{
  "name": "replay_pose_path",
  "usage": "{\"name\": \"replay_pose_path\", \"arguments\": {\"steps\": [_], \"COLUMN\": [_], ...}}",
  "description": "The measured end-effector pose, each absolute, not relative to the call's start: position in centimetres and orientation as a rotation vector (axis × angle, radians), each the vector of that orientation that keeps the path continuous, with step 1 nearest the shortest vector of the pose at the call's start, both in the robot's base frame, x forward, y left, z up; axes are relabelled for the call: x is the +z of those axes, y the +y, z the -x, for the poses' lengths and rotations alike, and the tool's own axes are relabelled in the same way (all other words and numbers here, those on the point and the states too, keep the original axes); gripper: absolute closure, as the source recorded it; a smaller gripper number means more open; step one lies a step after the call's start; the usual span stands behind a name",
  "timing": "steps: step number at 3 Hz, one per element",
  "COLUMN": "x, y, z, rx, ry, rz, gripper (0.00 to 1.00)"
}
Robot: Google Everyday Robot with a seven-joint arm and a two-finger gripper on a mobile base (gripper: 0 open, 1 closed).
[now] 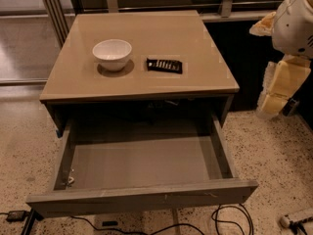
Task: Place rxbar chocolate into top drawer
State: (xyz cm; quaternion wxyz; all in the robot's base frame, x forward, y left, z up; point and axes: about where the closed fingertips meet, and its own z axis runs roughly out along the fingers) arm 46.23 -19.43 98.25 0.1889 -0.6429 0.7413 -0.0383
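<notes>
Plainly, the small flat black snack-bar wrapper with white lettering, the rxbar chocolate [164,65], lay flat on the glossy tan cabinet top [146,31], just right of a round white bowl [112,54] and apart from it. Its long axis ran left to right, nearly parallel to the cabinet's front edge, with the right end sitting a touch nearer that edge. The rows of lettering faced up.

Below, the wide shallow grey-brown top drawer [142,199] stood pulled well out, its grey floor bare apart from a small pale scrap [71,180] in the front left corner.

The robot's cream-coloured gripper [277,89] hung off to the right of the cabinet, over the speckled floor [274,151], well away from the bar and touching nothing; whether it was open or closed I could not tell. Black cables [230,219] looped on the floor under the drawer front.
</notes>
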Motion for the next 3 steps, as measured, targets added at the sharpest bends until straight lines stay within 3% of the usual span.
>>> {"name": "replay_pose_path", "arguments": {"steps": [3], "x": [98.2], "y": [-16.5], "z": [-54.1], "rx": [0.148], "ry": [1.986], "rz": [1.595], "gripper": [0.00]}}
